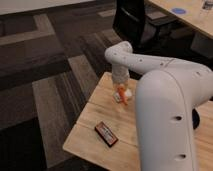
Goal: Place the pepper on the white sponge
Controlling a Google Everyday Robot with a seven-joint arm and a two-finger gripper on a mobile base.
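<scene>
Down in front of the hand and off to its left, a flat red-and-black box [106,134] lies near the front edge of the wooden bench [95,125], well apart from the action and no part of it.

Moving right, here is the hand [121,90] itself, hanging low over the bench at the end of the white arm [145,62]. It is clenched. Directly beneath it the pepper [122,96] shows as a short orange-red taper, its thin end slanting down toward the front of the bench. It looks held or just about set down, but I cannot say which.

Touching the pepper, just under and to the right of the hand, a pale patch peeks out: that reads as the white sponge [128,93], mostly hidden.

On handling, my judgement: the pepper is light and fairly stiff, with a smooth skin that could slip, and its taper means a pinch across the thick upper half is the safer hold. The round body may roll once let go. The sponge looks soft and small, so it will likely give a little and offers a narrow landing. A gentle, centred release suits it best.

Further right, the robot's big white body [170,120] blocks the rest of the bench.
</scene>
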